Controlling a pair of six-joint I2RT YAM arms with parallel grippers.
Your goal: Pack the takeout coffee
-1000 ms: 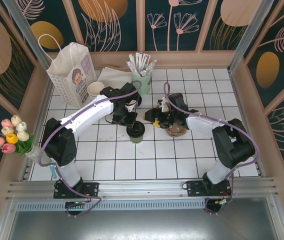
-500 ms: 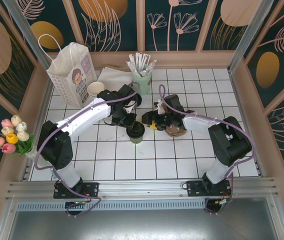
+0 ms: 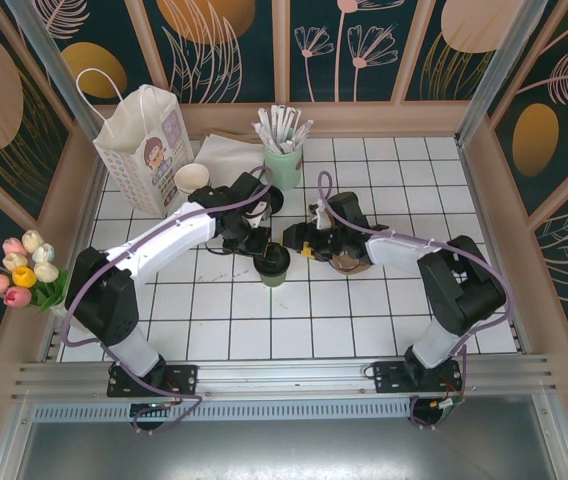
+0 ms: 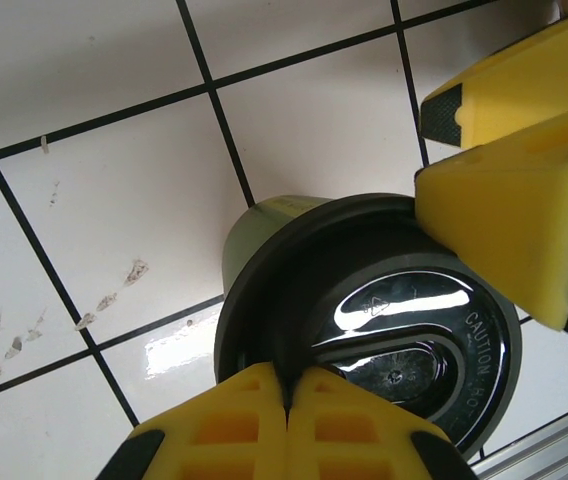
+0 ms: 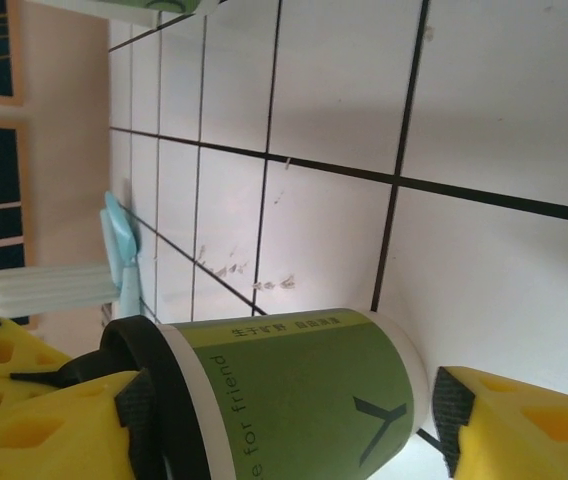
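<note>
Atop the black lid [image 4: 394, 330], left claw [image 4: 287, 382] shut, downward; right claw [image 5: 282, 405] level, open astride cup [image 5: 299, 365]

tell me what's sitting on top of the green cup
A black plastic lid caps the green cup, and the left gripper, fingers shut together, appears to press on the lid's rim. Whatever is inside the cup is hidden by the lid.
</note>
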